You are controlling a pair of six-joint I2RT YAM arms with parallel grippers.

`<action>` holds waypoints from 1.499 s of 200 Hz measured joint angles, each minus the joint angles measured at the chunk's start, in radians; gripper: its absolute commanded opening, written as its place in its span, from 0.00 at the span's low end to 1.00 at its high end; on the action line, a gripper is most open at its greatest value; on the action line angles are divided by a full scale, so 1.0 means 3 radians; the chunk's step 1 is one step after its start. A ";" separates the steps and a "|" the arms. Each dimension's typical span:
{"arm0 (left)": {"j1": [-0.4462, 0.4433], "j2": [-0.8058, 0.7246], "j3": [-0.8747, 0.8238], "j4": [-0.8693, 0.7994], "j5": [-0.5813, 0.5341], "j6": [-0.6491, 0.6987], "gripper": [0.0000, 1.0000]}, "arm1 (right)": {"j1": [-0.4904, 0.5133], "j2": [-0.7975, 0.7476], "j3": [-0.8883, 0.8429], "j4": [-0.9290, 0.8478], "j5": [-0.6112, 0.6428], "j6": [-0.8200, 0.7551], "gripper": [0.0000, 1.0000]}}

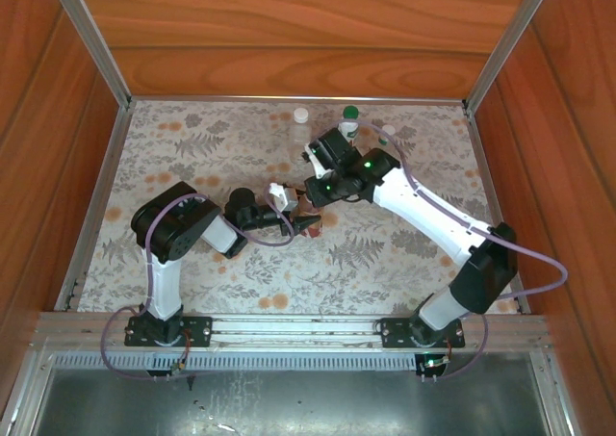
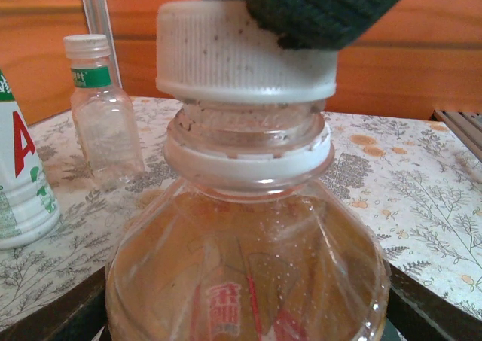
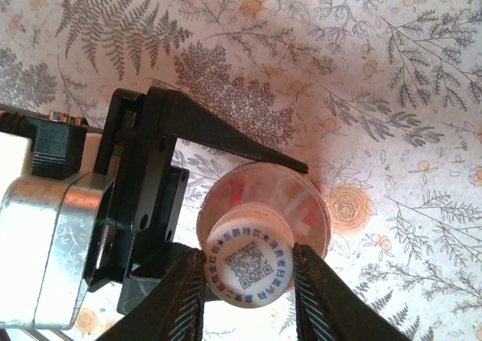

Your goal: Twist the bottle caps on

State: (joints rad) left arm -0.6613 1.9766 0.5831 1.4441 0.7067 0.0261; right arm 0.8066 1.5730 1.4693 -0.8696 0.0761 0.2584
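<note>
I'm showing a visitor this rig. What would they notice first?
First the white cap, printed with a code, pinched by the right gripper on top of the amber bottle at mid-table. The left gripper clamps that bottle from the side. Behind it stands a small capped clear bottle.

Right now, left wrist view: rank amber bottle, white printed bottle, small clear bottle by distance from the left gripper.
1. Amber bottle: centre, held in the left gripper, white cap on top.
2. White printed bottle: left edge.
3. Small clear bottle: farther back, left of centre.
</note>
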 measured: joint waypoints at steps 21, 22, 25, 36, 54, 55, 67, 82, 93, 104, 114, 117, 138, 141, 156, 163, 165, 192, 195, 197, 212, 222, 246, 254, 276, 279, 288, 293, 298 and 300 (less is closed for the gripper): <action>0.0000 0.0000 -0.0003 0.0001 -0.0004 0.0000 0.68 | 0.0000 0.0103 0.0149 -0.0160 0.0001 -0.0064 0.32; 0.0000 0.0000 -0.0003 0.0001 -0.0004 0.0000 0.68 | 0.0000 0.0104 0.0153 -0.0164 0.0000 -0.0065 0.32; 0.0000 0.0000 -0.0003 0.0001 -0.0004 0.0001 0.68 | 0.0000 0.0112 0.0165 -0.0181 0.0000 -0.0072 0.31; 0.0000 0.0000 -0.0004 0.0001 -0.0003 0.0003 0.68 | 0.0001 0.0127 0.0189 -0.0214 0.0000 -0.0095 0.32; 0.0000 0.0000 -0.0006 0.0005 -0.0003 0.0008 0.68 | 0.0020 0.0127 0.0193 -0.0226 0.0000 -0.0150 0.32; 0.0000 0.0000 -0.0006 0.0006 -0.0001 0.0008 0.68 | 0.0024 0.0127 0.0193 -0.0228 0.0001 -0.0158 0.32; 0.0000 0.0000 -0.0011 0.0013 0.0004 0.0010 0.68 | 0.0056 0.0127 0.0193 -0.0233 0.0036 -0.0203 0.32; 0.0000 0.0000 -0.0018 0.0025 0.0009 0.0010 0.68 | 0.0107 0.0127 0.0192 -0.0245 0.0113 -0.0259 0.31; 0.0000 0.0000 -0.0022 0.0033 0.0018 0.0010 0.68 | 0.0136 0.0127 0.0192 -0.0254 0.0167 -0.0292 0.31; 0.0000 0.0000 -0.0023 0.0034 0.0022 0.0011 0.68 | 0.0158 0.0127 0.0193 -0.0259 0.0209 -0.0305 0.31; 0.0000 0.0000 -0.0023 0.0036 0.0023 0.0011 0.68 | 0.0170 0.0128 0.0193 -0.0264 0.0237 -0.0306 0.31; 0.0000 0.0000 -0.0023 0.0036 0.0023 0.0013 0.68 | 0.0173 0.0136 0.0196 -0.0268 0.0242 -0.0305 0.30; 0.0003 0.0000 -0.0023 0.0034 0.0013 0.0010 0.68 | 0.0175 0.0200 0.0270 -0.0301 0.0268 -0.0292 0.30; 0.0003 0.0000 -0.0023 0.0034 0.0010 0.0010 0.68 | 0.0175 0.0207 0.0277 -0.0305 0.0271 -0.0291 0.30; 0.0003 0.0000 -0.0023 0.0033 0.0004 0.0010 0.68 | 0.0175 0.0231 0.0310 -0.0337 0.0287 -0.0268 0.31; 0.0003 0.0000 -0.0023 0.0033 0.0004 0.0010 0.68 | 0.0175 0.0245 0.0332 -0.0359 0.0294 -0.0254 0.32; 0.0003 0.0000 -0.0023 0.0033 0.0005 0.0010 0.68 | 0.0175 0.0253 0.0341 -0.0370 0.0294 -0.0252 0.32; 0.0003 0.0000 -0.0023 0.0034 0.0004 0.0010 0.68 | 0.0175 0.0294 0.0406 -0.0436 0.0286 -0.0207 0.38; 0.0003 0.0000 -0.0023 0.0033 0.0005 0.0010 0.68 | 0.0175 0.0294 0.0406 -0.0440 0.0285 -0.0205 0.39; 0.0003 0.0000 -0.0023 0.0034 0.0006 0.0010 0.68 | 0.0175 0.0294 0.0406 -0.0441 0.0284 -0.0205 0.41; 0.0001 0.0000 -0.0023 0.0037 0.0019 0.0010 0.68 | 0.0175 0.0306 0.0387 -0.0493 0.0262 -0.0184 0.52; 0.0000 0.0000 -0.0023 0.0038 0.0019 0.0010 0.68 | 0.0178 0.0320 0.0373 -0.0524 0.0252 -0.0183 0.57; 0.0000 0.0000 -0.0023 0.0038 0.0019 0.0010 0.68 | 0.0192 0.0271 0.0336 -0.0518 0.0239 -0.0155 0.64; 0.0000 0.0000 -0.0023 0.0037 0.0019 0.0010 0.68 | 0.0191 0.0228 0.0315 -0.0501 0.0234 -0.0150 0.65; 0.0000 0.0000 -0.0023 0.0037 0.0019 0.0010 0.68 | 0.0188 0.0080 0.0298 -0.0458 0.0206 -0.0137 0.62; 0.0000 0.0000 -0.0023 0.0038 0.0019 0.0010 0.68 | 0.0182 0.0061 0.0298 -0.0449 0.0196 -0.0136 0.61; 0.0000 0.0000 -0.0023 0.0038 0.0019 0.0010 0.68 | 0.0146 0.0010 0.0294 -0.0417 0.0161 -0.0128 0.53; 0.0000 0.0000 -0.0023 0.0038 0.0019 0.0010 0.68 | 0.0132 -0.0010 0.0287 -0.0399 0.0141 -0.0132 0.49; 0.0000 0.0000 -0.0023 0.0038 0.0019 0.0010 0.68 | 0.0114 -0.0032 0.0278 -0.0375 0.0106 -0.0121 0.47; 0.0000 0.0000 -0.0023 0.0037 0.0019 0.0010 0.68 | 0.0103 -0.0038 0.0273 -0.0365 0.0089 -0.0117 0.47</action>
State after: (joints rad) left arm -0.6613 1.9766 0.5762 1.4551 0.7124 0.0292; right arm 0.8375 1.5616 1.5513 -0.9791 0.1028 0.2234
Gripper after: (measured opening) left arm 0.683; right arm 0.509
